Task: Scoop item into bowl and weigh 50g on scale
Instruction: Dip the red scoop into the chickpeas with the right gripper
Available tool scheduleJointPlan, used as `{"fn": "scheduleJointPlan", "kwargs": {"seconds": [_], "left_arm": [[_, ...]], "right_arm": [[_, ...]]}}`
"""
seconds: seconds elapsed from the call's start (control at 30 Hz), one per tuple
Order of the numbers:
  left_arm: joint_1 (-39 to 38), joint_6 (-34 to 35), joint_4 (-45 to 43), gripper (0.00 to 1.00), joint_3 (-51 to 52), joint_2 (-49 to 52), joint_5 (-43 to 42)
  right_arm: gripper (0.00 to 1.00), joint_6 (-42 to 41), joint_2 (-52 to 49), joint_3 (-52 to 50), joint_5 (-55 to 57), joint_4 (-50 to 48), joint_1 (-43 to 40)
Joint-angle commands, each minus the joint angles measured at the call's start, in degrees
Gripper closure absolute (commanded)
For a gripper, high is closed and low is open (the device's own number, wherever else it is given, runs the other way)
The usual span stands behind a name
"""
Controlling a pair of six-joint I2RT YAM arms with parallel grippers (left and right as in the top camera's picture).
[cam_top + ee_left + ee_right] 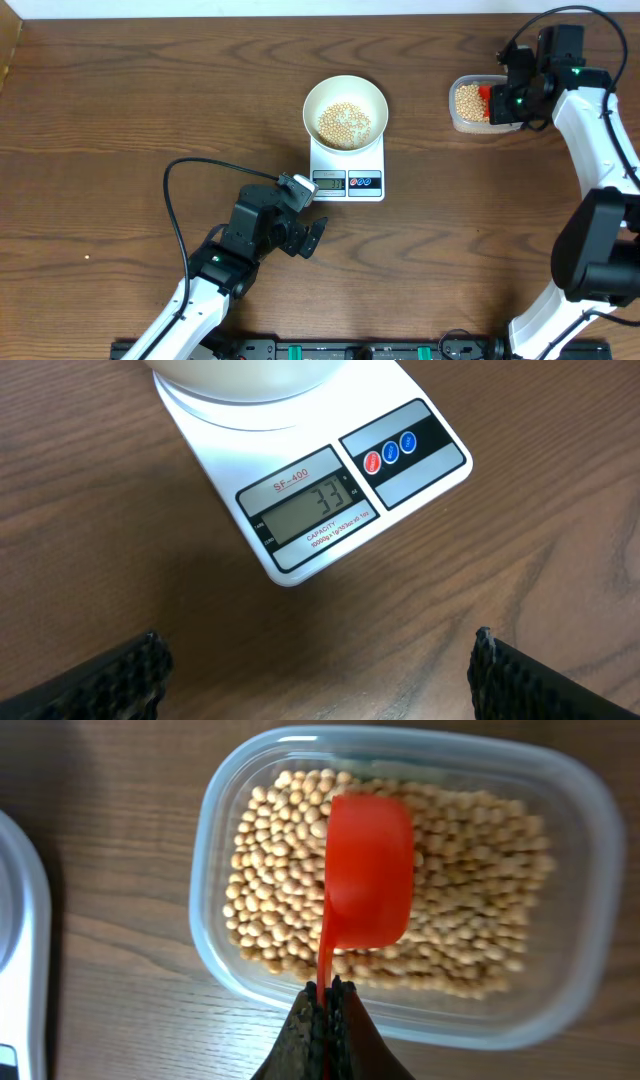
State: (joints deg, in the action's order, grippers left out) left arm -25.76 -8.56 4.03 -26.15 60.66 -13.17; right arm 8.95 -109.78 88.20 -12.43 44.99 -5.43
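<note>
Nearest me the left gripper (320,685) hovers, jaws wide, before the scale (300,510) reading 33 with beans (344,122) in its bowl (345,88), so the right gripper (328,998), jaws pinching the red scoop (368,870) over the tub (590,890), should lift a scant load.

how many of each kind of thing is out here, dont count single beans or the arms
white bowl: 1
digital scale: 1
clear tub: 1
red scoop: 1
total: 4
</note>
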Motion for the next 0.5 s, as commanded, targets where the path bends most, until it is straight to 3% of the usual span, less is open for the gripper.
{"fn": "scheduleJointPlan", "kwargs": {"seconds": [0.0,0.47], "left_arm": [[0.1,0.7,0.0,0.03,-0.1,0.3,0.8],[0.1,0.7,0.0,0.03,-0.1,0.3,0.8]], "right_arm": [[0.99,-1.7,-1.8,0.8,-5.3,0.3,-0.1],[0.99,-2.4,-1.3,0.9,-13.6,0.2,-3.9]]}}
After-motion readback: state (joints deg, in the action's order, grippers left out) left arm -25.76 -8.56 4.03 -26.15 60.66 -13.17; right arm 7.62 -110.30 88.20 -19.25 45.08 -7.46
